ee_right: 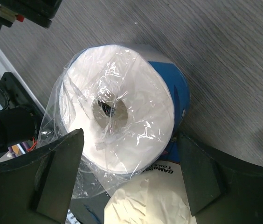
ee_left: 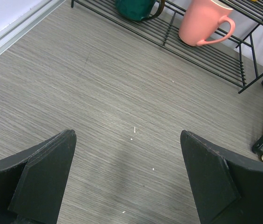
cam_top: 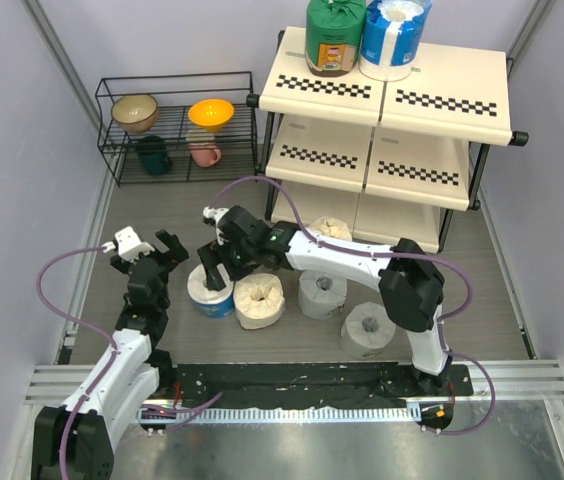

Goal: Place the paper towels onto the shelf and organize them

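The shelf (cam_top: pixel 387 95) stands at the back right. A green-wrapped roll (cam_top: pixel 335 35) and a blue-and-white roll (cam_top: pixel 394 35) stand on its top tier. On the floor stand another blue-and-white roll (cam_top: pixel 210 295), a cream roll (cam_top: pixel 259 300), two grey-white rolls (cam_top: pixel 322 293) (cam_top: pixel 368 330), and a cream roll (cam_top: pixel 332 228) by the shelf's foot. My right gripper (cam_top: pixel 217 262) is open over the floor blue-and-white roll (ee_right: pixel 122 112), a finger on each side (ee_right: pixel 129 137); the cream roll (ee_right: pixel 145 200) is beside it. My left gripper (cam_top: pixel 152 250) is open and empty above bare floor (ee_left: pixel 127 135).
A low black wire rack (cam_top: pixel 177 125) at the back left holds a tan bowl (cam_top: pixel 135 112), a yellow bowl (cam_top: pixel 211 113), a green mug (cam_top: pixel 153 153) and a pink mug (cam_top: pixel 203 152). The pink mug (ee_left: pixel 201 23) and the rack (ee_left: pixel 206 56) lie ahead of my left gripper.
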